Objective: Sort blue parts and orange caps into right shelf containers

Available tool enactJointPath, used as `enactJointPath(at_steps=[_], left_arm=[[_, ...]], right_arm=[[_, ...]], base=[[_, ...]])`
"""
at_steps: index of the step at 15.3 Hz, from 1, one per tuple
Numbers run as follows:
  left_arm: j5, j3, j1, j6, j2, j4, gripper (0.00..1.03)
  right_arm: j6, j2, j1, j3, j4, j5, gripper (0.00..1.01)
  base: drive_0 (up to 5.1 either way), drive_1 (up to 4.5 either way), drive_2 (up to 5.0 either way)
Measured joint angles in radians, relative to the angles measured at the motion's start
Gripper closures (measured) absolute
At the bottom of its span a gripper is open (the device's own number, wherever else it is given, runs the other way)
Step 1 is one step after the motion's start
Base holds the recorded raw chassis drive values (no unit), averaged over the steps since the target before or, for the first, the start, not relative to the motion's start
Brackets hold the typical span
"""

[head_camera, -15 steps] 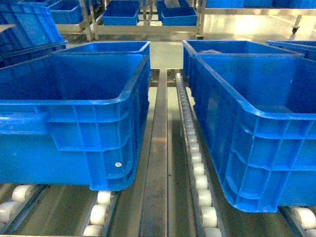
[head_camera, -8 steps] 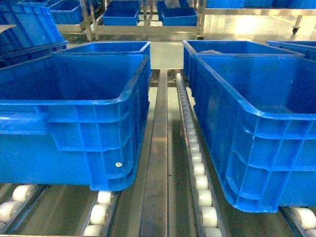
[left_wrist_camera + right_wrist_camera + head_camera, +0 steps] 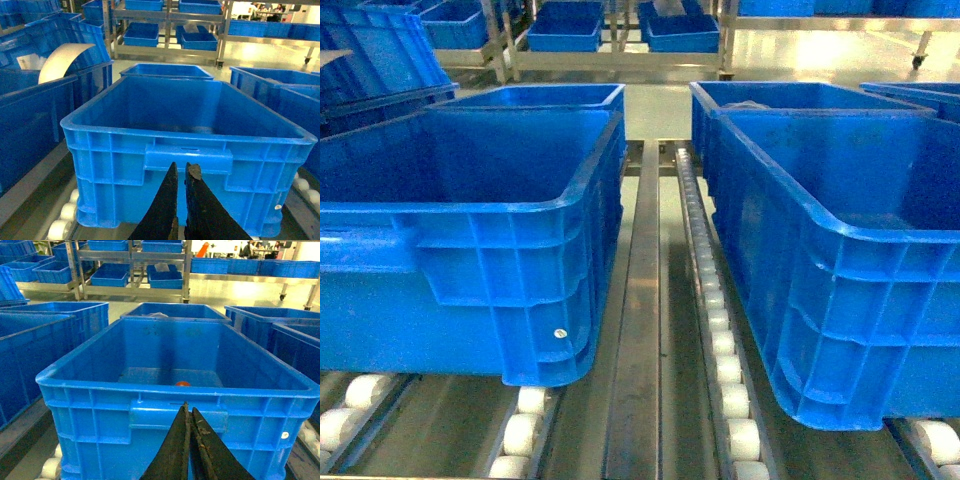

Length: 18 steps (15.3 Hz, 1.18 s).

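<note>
While both arms hang short of the roller conveyor's near edge, I see two large ribbed bright-blue plastic crates: the right crate (image 3: 177,385) dead ahead of my right gripper (image 3: 189,412), long axis running away from it, the left crate (image 3: 185,130) likewise before my left gripper (image 3: 181,172). Both claws are pinched nearly closed, holding nothing. One small orange cap (image 3: 182,383) lies on the right crate's floor. No legible writing; a tiny white sticker (image 3: 559,333) is unreadable.

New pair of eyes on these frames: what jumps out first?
Two big blue crates dominate the head view, the left crate and the right crate, on roller tracks either side of a steel rail. A lone orange cap lies on the right crate's floor. Each wrist view shows its pincer, left and right, nearly closed, empty.
</note>
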Motion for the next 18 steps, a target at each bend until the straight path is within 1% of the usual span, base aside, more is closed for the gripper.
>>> enactJointPath(at_steps=[4,12,13,14,15,16,18], left_arm=[[0.0,0.0,0.0,0.0,-0.055,-0.055,1.01],[0.0,0.0,0.0,0.0,-0.103,-0.102,1.01],[0.0,0.0,0.0,0.0,-0.124,-0.125,1.01],[0.0,0.003,0.0,0.0,-0.206,-0.229,1.01],[-0.001,0.0,0.0,0.003,-0.316,-0.337,1.01],[0.0,0.0,0.0,0.003,-0.316,-0.332,0.71],[0.0,0.0,0.0,0.003,-0.316,-0.332,0.44]], right_arm=[[0.0,-0.048,0.0,0.0,-0.049,0.0,0.99],[0.0,-0.09,0.0,0.0,-0.09,0.0,0.99],[0.0,-0.109,0.0,0.0,-0.108,0.0,0.99],[0.0,-0.283,0.0,0.0,-0.274,0.0,0.99],[0.001,-0.282,0.0,0.0,-0.291,0.0,0.99],[0.001,-0.282,0.0,0.0,-0.291,0.0,0.69],[0.001,-0.282,0.0,0.0,-0.291,0.0,0.41]], base=[[0.0,0.0,0.0],[0.0,0.0,0.0],[0.0,0.0,0.0],[0.0,0.0,0.0],[0.0,0.0,0.0],[0.0,0.0,0.0],[0.0,0.0,0.0]])
